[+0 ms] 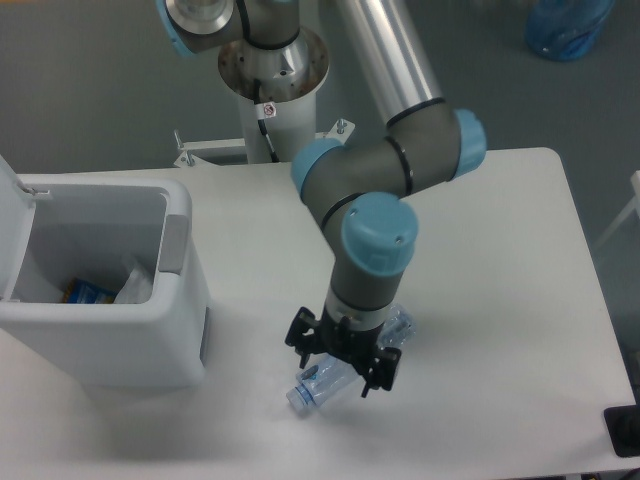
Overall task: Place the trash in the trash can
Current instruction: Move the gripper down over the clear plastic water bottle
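A clear plastic bottle with a blue label [318, 385] lies on the white table at the front centre, its cap end pointing front left. My gripper [340, 368] points down right over its middle. The black fingers [303, 345] stand on either side of the bottle, wider apart than it, so the gripper looks open. The arm hides the bottle's middle. The white boxy trash can [150, 345] stands at the left with its lid [15, 215] swung up. Inside it lies a white angular carton piece [135, 285].
A blue-and-yellow snack wrapper [88, 292] lies in the trash can beside the carton piece. The robot's base [272, 75] stands behind the table. A big blue water jug [568, 28] stands on the floor at the far right. A dark object [625, 432] sits at the table's front right corner.
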{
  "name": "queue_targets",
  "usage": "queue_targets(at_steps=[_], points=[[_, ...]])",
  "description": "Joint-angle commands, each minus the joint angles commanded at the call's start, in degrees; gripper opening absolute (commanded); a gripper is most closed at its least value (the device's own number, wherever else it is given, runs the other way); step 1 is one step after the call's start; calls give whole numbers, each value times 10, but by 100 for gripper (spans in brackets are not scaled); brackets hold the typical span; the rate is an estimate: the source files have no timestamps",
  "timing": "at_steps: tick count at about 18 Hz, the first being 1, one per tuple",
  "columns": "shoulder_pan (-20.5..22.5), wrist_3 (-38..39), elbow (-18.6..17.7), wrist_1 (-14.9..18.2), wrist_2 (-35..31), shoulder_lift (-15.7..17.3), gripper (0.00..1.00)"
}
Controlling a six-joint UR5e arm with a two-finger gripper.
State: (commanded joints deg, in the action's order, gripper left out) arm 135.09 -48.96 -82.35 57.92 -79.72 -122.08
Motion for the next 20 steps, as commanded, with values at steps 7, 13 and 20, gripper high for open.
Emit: queue_targets(at_steps=[7, 13, 20], points=[[-25, -6, 14, -9, -31, -29, 100], [-55, -12, 17, -12, -95, -62, 99], [-58, -12, 25, -12, -96, -79, 85]])
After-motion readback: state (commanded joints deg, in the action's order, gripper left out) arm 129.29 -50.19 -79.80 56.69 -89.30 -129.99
